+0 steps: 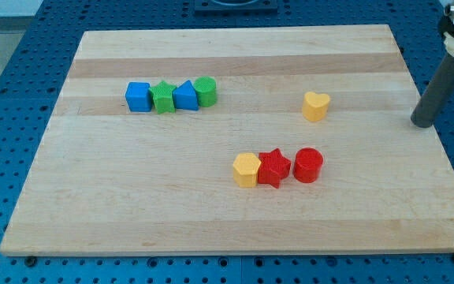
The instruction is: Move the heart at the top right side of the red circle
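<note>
Hand status: none is fitted, so there is no open or closed state to report; the arm ends in a straight dark rod (440, 87) entering from the view's upper right. My tip (422, 124) sits at the view's right edge of the tabletop (235, 213), just inside the wooden board's right border as seen from this angle. It touches no block.

Position of the task items:
- The yellow heart (316, 106) lies in the view's right half, well to the left of my tip and apart from all other blocks.
- The red circle (308, 165) lies below the yellow heart and slightly to its left, with a clear gap between the two.

Lower row, from the view's left to right: a yellow hexagon (246, 170), a red star (274, 167), and the red circle. The hexagon and star touch; the circle sits just beside the star.

Upper row, in the view's upper left, from left to right: a blue cube (138, 97), a green star (163, 97), a blue block (186, 95) with a sloped, wedge-like top, and a green circle (206, 91). These four stand in contact or nearly so, forming one line well apart from the heart and from the lower row.

The board rests on a blue perforated surface (22, 87) visible on all sides.
</note>
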Robot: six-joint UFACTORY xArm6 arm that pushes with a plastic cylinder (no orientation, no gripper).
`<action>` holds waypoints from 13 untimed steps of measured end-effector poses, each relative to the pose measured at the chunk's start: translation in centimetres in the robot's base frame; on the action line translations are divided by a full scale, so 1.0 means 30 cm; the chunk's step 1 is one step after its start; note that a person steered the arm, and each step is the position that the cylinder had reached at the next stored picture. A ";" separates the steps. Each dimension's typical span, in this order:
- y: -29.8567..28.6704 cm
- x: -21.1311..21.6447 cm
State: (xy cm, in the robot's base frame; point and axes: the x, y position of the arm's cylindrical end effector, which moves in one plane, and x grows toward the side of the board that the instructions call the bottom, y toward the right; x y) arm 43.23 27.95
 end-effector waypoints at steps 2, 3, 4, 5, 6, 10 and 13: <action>-0.264 -0.115; -0.433 -0.173; -0.549 -0.177; -0.567 -0.162; -0.567 -0.125; -0.566 0.056; -0.539 0.071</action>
State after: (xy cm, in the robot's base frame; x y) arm 45.37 11.77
